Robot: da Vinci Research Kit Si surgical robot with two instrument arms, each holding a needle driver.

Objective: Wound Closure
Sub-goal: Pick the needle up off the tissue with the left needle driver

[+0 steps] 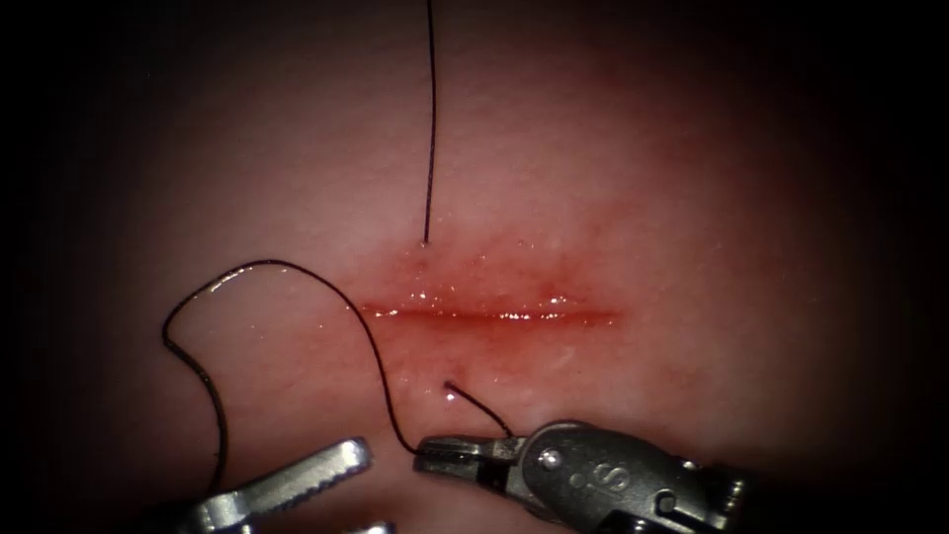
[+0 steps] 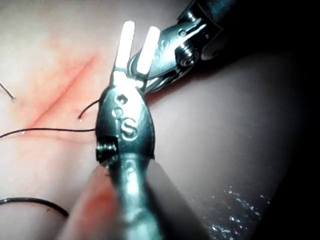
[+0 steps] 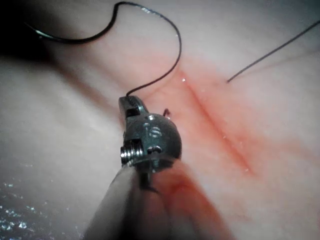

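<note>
A: What is the right claw [image 1: 435, 458] built like?

B: Dull grey metal. A rounded housing stamped with an "S" and small dimples carries slim jaws, and a coiled screw shows at its base in the right wrist view.

A: And the left claw [image 1: 341, 494]?

B: Pale steel with crosswise serrated teeth; its housing bears the same "S" stamp and a threaded screw.

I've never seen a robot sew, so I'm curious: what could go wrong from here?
The right tool pinches the thread at its jaws' very tip, so it might slip free. The slack loop curls past the left tool, open and holding nothing; it could snag or knot. The thread enters the tissue close to the cut; a hard pull might tear that edge. Whether the loop's thick end is the needle, I cannot tell.
</note>
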